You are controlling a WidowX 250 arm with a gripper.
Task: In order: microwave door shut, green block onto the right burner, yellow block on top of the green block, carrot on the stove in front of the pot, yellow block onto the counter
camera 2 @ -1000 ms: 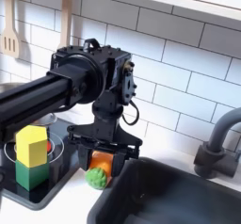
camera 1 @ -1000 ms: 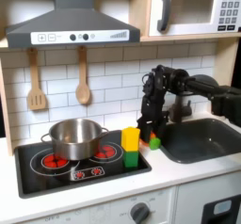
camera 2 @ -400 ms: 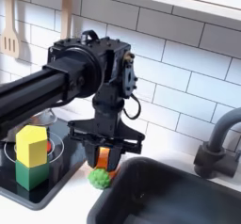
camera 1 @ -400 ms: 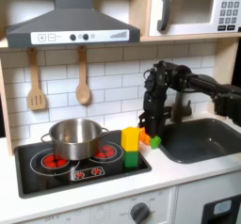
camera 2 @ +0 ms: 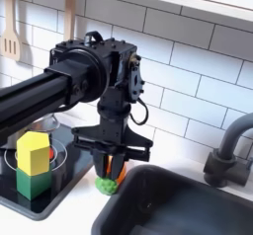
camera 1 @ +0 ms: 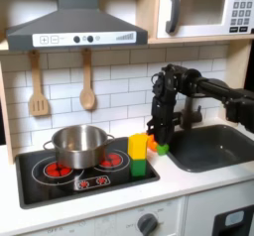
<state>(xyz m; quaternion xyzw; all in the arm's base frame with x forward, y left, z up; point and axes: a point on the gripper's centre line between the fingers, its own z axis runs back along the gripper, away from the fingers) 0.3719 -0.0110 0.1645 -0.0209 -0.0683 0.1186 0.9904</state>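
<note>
Since the carrot sits straight under the gripper, leafy end toward the camera, jaws nearly shut just above it, it'll need dragging toward the pot.

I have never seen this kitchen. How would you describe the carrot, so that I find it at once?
Start at the black stove and go to the first exterior view's right, to the counter strip before the sink. There the gripper is nearly shut just over the carrot. It is orange with a green end, unlike the square yellow block stacked on the green block.
</note>
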